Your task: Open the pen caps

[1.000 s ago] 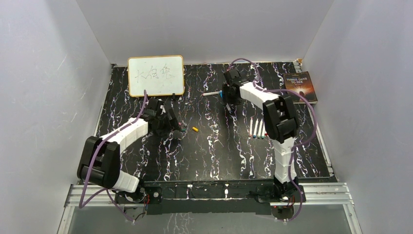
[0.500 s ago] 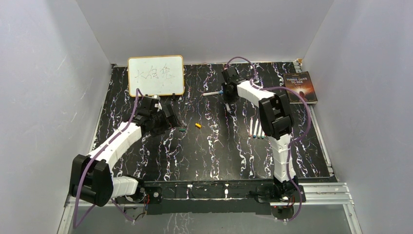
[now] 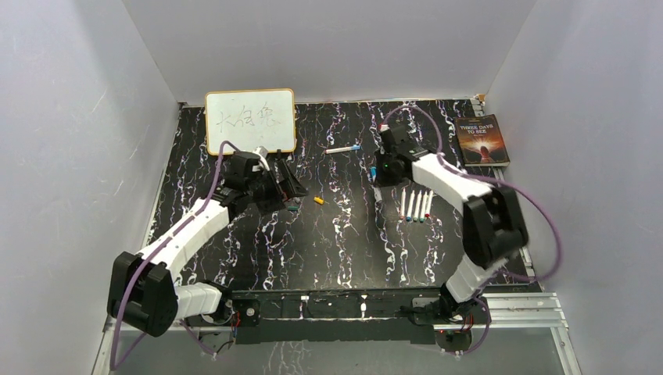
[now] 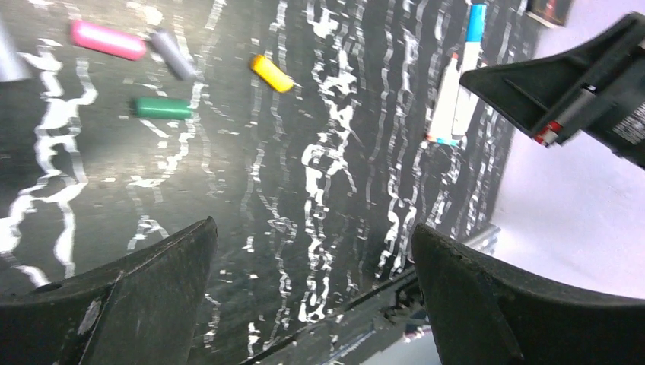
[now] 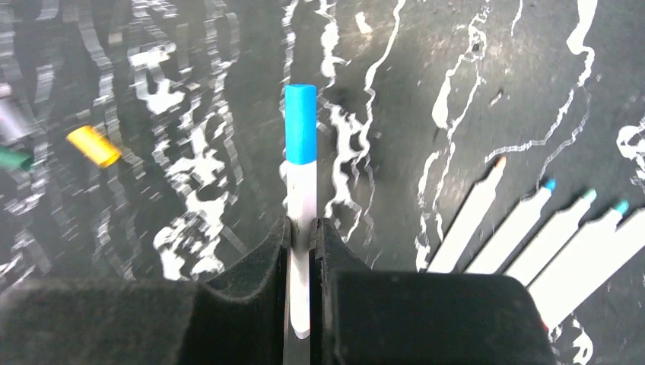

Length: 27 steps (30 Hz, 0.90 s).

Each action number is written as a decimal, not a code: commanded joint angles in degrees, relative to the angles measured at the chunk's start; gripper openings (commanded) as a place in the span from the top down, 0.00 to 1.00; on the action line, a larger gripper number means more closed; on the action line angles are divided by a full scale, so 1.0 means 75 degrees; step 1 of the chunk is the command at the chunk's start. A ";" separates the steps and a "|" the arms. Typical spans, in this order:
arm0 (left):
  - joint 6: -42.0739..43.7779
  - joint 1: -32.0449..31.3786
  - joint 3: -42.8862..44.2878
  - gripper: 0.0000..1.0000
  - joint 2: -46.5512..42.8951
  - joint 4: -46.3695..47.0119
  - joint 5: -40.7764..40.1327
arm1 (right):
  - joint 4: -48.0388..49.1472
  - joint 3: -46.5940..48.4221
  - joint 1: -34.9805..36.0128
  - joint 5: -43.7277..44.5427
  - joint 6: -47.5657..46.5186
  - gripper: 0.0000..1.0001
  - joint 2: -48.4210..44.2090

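Black marbled table (image 3: 344, 250), right gripper (image 5: 302, 228) squeezed tight on a white pen (image 5: 301, 194), blue cap (image 5: 300, 125) sticking out past its fingers, left gripper (image 4: 312, 232) wide open and empty, yellow cap (image 4: 271, 74) lying ahead of it.

Bare tabletop (image 3: 352, 234) between caps (image 3: 317, 200), pens (image 3: 414, 205)

Black tabletop (image 3: 344, 250), white and purple veining. Far left edge: framed whiteboard (image 3: 250, 121), scribbled on. Far right corner: book (image 3: 482, 139), flat, cover up. Far centre: lone white pen (image 3: 341, 148), blue end toward the right. Right of centre: five uncapped pens (image 3: 414, 205), side by side, tips toward near edge. Left of centre, loose: yellow cap (image 3: 318, 200), green cap (image 4: 162, 108), pink cap (image 4: 106, 39) just beside grey cap (image 4: 173, 55).
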 commanded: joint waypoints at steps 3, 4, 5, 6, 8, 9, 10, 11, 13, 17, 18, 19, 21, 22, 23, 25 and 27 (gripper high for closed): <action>-0.1056 -0.0967 0.0109 0.02 0.0306 0.1245 0.0257 | 0.0281 -0.1128 0.0432 -0.1064 0.0666 1.00 -0.2755; -0.1180 -0.1122 0.0113 0.02 0.0419 0.1403 0.0209 | 0.0300 -0.1320 0.0649 -0.1166 0.0802 1.00 -0.3050; -0.1297 -0.1264 0.0113 0.02 0.0531 0.1554 0.0187 | 0.0340 -0.1510 0.0903 -0.1233 0.0955 1.00 -0.3300; -0.1421 -0.1398 0.0107 0.02 0.0627 0.1727 0.0171 | 0.0395 -0.1677 0.1162 -0.1269 0.1093 1.00 -0.3534; -0.1629 -0.1635 0.0131 0.02 0.0836 0.1986 0.0127 | 0.0468 -0.1948 0.1694 -0.1226 0.1413 1.00 -0.3934; -0.1713 -0.1763 0.0170 0.02 0.0892 0.2048 0.0056 | 0.0513 -0.2075 0.2007 -0.1200 0.1587 1.00 -0.4126; -0.1765 -0.1877 0.0218 0.02 0.0935 0.2077 -0.0024 | 0.0572 -0.2237 0.2202 -0.1195 0.1766 1.00 -0.4296; -0.1799 -0.1996 0.0262 0.02 0.0941 0.2086 -0.0107 | 0.0642 -0.2348 0.2367 -0.1189 0.1912 1.00 -0.4452; -0.1906 -0.2176 0.0296 0.02 0.0933 0.2165 -0.0252 | 0.0712 -0.2499 0.2636 -0.1054 0.2167 1.00 -0.4671; -0.1978 -0.2477 0.0368 0.02 0.0942 0.2141 -0.0472 | 0.0726 -0.2551 0.2971 -0.0878 0.2373 1.00 -0.4815; -0.1977 -0.2544 0.0385 0.02 0.0942 0.2132 -0.0517 | 0.0724 -0.2528 0.3035 -0.0842 0.2386 1.00 -0.4803; -0.1987 -0.2617 0.0373 0.02 0.0942 0.2141 -0.0573 | 0.0707 -0.2490 0.3091 -0.0819 0.2389 1.00 -0.4776; -0.2000 -0.2754 0.0388 0.02 0.0942 0.2167 -0.0659 | 0.0724 -0.2413 0.3194 -0.0764 0.2402 1.00 -0.4690; -0.2012 -0.2819 0.0384 0.02 0.0942 0.2180 -0.0689 | 0.0730 -0.2383 0.3257 -0.0735 0.2413 1.00 -0.4658; -0.2021 -0.2878 0.0378 0.03 0.1071 0.2210 -0.0725 | 0.0737 -0.2350 0.3306 -0.0669 0.2432 1.00 -0.4624; -0.2063 -0.2963 0.0353 0.07 0.1157 0.2291 -0.0741 | 0.0760 -0.2295 0.3380 -0.0626 0.2446 1.00 -0.4545; -0.2097 -0.3017 0.0343 0.16 0.1181 0.2369 -0.0733 | 0.0757 -0.2254 0.3430 -0.0541 0.2482 1.00 -0.4531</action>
